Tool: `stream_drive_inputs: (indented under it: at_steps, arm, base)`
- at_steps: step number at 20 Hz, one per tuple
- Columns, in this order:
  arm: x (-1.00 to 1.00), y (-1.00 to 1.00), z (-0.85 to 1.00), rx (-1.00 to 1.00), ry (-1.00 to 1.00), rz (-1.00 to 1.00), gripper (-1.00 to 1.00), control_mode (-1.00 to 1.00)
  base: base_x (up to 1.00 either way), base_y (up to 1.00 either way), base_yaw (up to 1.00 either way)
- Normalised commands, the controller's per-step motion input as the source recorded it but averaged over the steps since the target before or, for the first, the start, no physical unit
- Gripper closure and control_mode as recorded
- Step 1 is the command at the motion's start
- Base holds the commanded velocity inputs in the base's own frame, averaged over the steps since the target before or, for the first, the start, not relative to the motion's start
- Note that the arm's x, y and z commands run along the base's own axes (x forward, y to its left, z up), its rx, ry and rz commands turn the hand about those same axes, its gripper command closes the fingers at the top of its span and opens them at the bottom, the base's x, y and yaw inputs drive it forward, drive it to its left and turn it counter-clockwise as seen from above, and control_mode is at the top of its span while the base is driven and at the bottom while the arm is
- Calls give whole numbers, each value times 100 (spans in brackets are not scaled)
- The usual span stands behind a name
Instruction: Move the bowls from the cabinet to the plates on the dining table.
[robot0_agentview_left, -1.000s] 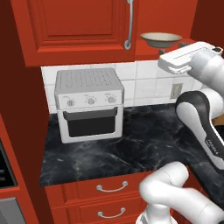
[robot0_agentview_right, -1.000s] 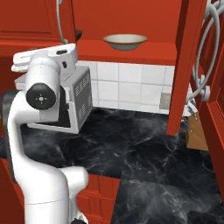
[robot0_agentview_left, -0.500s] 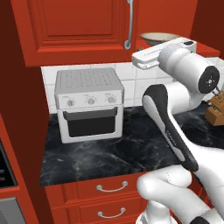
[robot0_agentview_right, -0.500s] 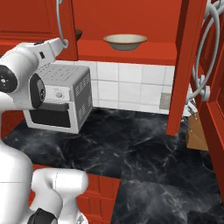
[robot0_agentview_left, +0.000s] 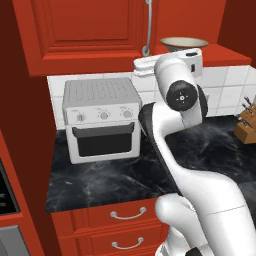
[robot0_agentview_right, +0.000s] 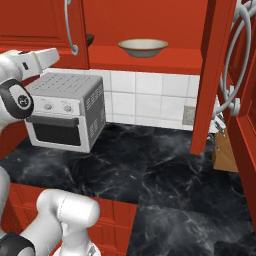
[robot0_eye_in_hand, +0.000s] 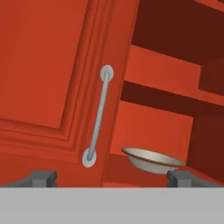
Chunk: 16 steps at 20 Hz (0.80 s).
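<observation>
From the left base view you see the cream bowl (robot0_agentview_left: 183, 44) on the red shelf of the cabinet (robot0_agentview_left: 90, 35), behind the raised arm, above the toaster oven (robot0_agentview_left: 102, 119) on the black table (robot0_agentview_left: 115, 175). From the right base view the bowl (robot0_agentview_right: 142, 47) sits mid-shelf; a dark shape beside the handle (robot0_agentview_right: 70, 27) may be another bowl. In the hand view your hand (robot0_eye_in_hand: 111, 178) is released and empty, the bowl (robot0_eye_in_hand: 151, 159) just ahead.

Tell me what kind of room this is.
Most likely a kitchen: a toaster oven sits on a black marble counter against white wall tiles, with a bowl on a shelf in a red cabinet above.
</observation>
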Motion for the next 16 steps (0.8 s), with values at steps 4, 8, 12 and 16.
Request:
stream_drive_inputs:
  at_steps: [4,8,12,16]
  arm:
    - [22,10,-20,9,-10,-6,-100,-100]
    - [49,-1,-10,6,-2,11,-100,-100]
    - [48,-13,0,5,0,18,-100,-100]
    - [48,-1,8,0,0,9,-100,-100]
  base:
    - [0,0,0]
    - [0,0,0]
    - [0,0,0]
    - [0,0,0]
